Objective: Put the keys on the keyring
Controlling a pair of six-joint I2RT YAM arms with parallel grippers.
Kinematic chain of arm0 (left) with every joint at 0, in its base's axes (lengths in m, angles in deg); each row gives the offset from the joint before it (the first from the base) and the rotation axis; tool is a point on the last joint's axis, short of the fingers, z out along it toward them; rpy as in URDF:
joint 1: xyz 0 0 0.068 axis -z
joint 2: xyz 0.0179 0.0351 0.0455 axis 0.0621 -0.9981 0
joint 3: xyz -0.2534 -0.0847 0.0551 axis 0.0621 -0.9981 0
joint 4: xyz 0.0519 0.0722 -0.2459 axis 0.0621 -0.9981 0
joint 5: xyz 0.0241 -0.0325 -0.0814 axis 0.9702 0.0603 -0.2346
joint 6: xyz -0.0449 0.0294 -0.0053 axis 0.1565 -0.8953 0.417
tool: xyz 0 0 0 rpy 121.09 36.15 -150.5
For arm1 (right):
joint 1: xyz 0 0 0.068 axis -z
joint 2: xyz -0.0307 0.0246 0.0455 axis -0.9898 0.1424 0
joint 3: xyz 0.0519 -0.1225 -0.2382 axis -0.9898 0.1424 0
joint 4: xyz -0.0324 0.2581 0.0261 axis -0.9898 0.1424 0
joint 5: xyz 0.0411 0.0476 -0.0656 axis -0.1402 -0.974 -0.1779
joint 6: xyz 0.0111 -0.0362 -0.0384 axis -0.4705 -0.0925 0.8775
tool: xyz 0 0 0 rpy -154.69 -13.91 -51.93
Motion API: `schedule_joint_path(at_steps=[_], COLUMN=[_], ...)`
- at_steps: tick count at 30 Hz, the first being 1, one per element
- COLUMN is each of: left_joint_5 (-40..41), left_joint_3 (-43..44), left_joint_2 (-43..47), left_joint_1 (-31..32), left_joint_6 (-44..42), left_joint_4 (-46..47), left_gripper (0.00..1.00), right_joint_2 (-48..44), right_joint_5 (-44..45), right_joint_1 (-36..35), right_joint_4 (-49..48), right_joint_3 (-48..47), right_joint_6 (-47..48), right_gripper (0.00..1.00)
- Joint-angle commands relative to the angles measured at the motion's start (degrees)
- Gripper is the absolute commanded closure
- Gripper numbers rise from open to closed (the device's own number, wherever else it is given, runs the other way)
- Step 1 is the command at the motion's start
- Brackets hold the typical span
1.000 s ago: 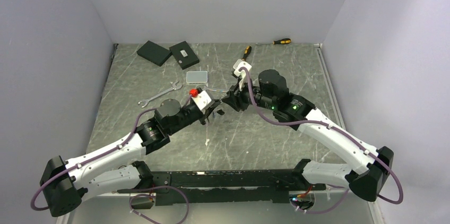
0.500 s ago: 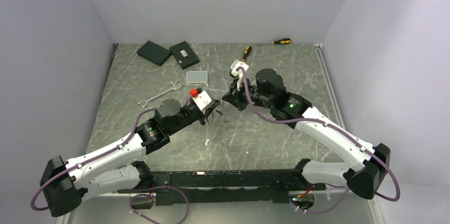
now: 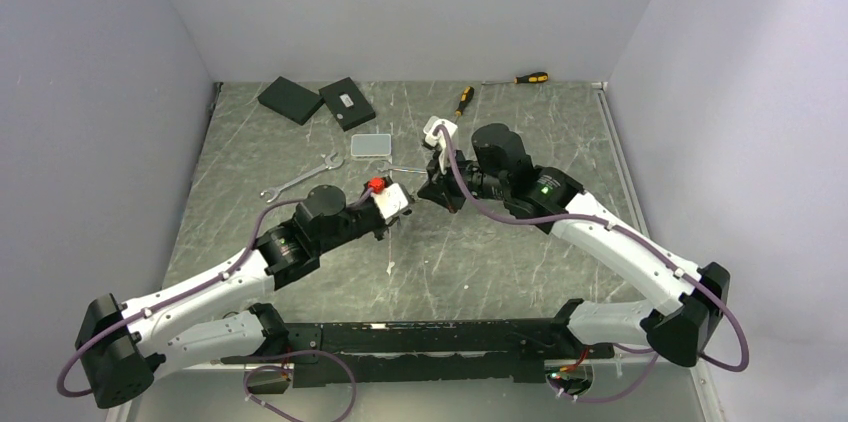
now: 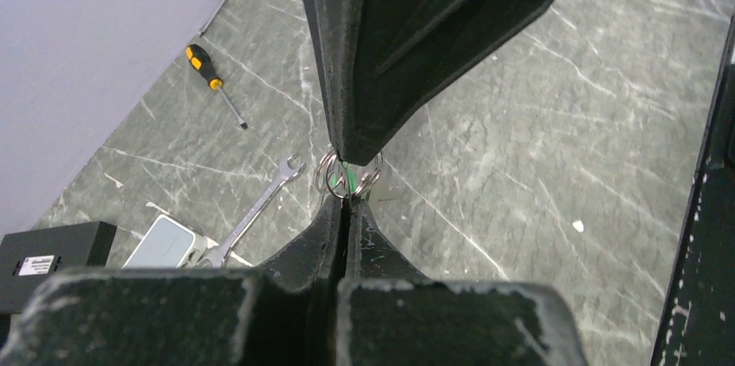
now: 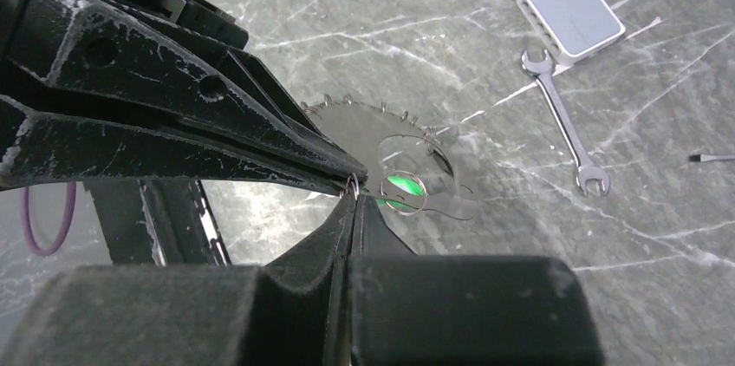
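My two grippers meet tip to tip above the middle of the table. The left gripper [image 3: 404, 210] [image 4: 347, 203] is shut on a small key with a green tag [image 4: 350, 179] [image 5: 400, 184], which hangs in silvery wire loops. My right gripper [image 3: 428, 194] [image 5: 354, 199] is shut on a thin wire ring [image 5: 354, 184], which I take for the keyring, right where the left fingertips [image 5: 334, 165] end. In the left wrist view the right fingers [image 4: 381, 80] come down onto the loops from above. Other keys are hidden.
A silver wrench [image 3: 298, 178] [image 4: 260, 210] lies left of the grippers, a second wrench [image 5: 568, 132] by the white box [image 3: 371, 144] [image 5: 572, 6]. Two black boxes [image 3: 290, 99] [image 3: 347, 102] and two yellow-and-black screwdrivers [image 3: 464, 98] [image 3: 530, 77] lie at the back.
The right gripper has shut beside the left gripper. The left wrist has shifted slightly right and turned, staying shut.
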Motion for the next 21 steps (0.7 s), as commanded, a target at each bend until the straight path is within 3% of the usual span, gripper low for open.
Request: schedule_joint_path(at_steps=[1,8,21], left_joint_5=[-3.69,-4.74,-6.66], left_joint_3=[4.59,5.27,4.18], left_joint_2=[-0.14,-0.25,-0.48], left_joint_1=[0.20,0.40,0.87], left_joint_6=[-5.23,-6.36,-8.58], left_joint_4=[-3.35,-4.30,-2.28], left_gripper=[1.00,1.00,1.00], right_joint_2=[0.96,2.90,9.11], right_joint_5=[-1.03,0.09,-5.92], right_joint_1=[-0.83,-1.23,-1.16], right_joint_4=[6.85,13.71,22.02], right_joint_3=[-4.85,-6.54,-11.26], right_joint_6=[2.92,4.25,3.44], right_gripper=[1.00,1.00,1.00])
